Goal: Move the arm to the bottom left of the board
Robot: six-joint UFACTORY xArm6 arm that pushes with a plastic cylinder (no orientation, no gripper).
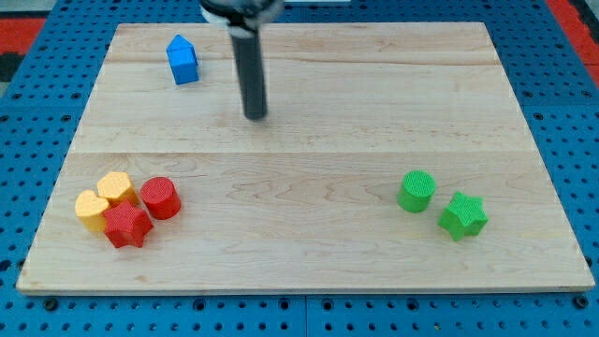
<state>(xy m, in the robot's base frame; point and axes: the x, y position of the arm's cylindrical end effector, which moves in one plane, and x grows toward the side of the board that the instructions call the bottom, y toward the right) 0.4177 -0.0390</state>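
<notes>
My dark rod comes down from the view's top and my tip (pixel 255 116) rests on the wooden board (pixel 309 253) in its upper middle. A blue cube and a blue triangle stand up and to the left of the tip, apart from it. At the board's bottom left sits a tight cluster: a yellow heart (pixel 92 210), a yellow block (pixel 117 188), a red star (pixel 127 226) and a red cylinder (pixel 160 197). The tip is well above and to the right of this cluster.
A green cylinder (pixel 416 191) and a green star (pixel 463 215) sit close together at the board's lower right. A blue pegboard surface (pixel 37 122) surrounds the board on all sides.
</notes>
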